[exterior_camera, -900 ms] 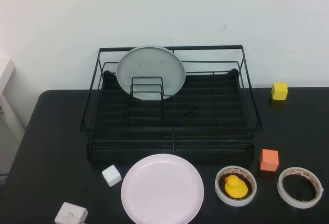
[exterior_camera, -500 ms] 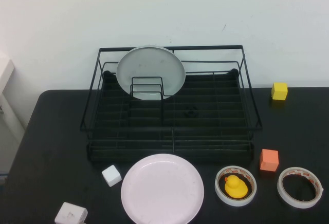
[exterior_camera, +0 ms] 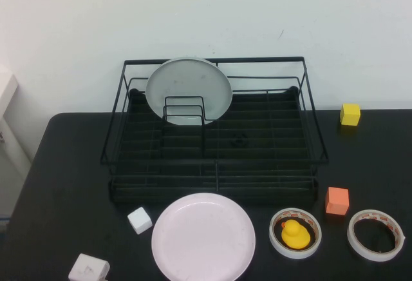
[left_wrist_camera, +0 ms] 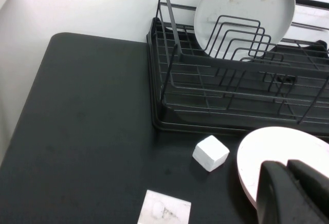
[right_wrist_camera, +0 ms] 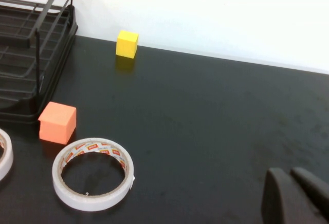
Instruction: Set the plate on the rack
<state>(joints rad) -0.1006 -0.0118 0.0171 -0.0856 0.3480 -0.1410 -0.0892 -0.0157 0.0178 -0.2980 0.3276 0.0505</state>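
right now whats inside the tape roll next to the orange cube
A yellow rubber duck sits inside that tape roll, on the black table. Its underside is hidden. Left gripper and right gripper hang back, jaws shut.

Even, bright overhead light; the black table (exterior_camera: 58, 184) shows soft sheen, shadows stay faint, and focus is fairly sharp throughout.

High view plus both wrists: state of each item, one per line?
pink plate: flat on table, in front of rack, not held
rack: holds only the grey plate
grey plate: upright, in rack's rear left
rubber duck: inside a tape roll
empty tape roll: flat
left end effector: shut, held back in front of the pink plate
right end effector: shut, above bare table
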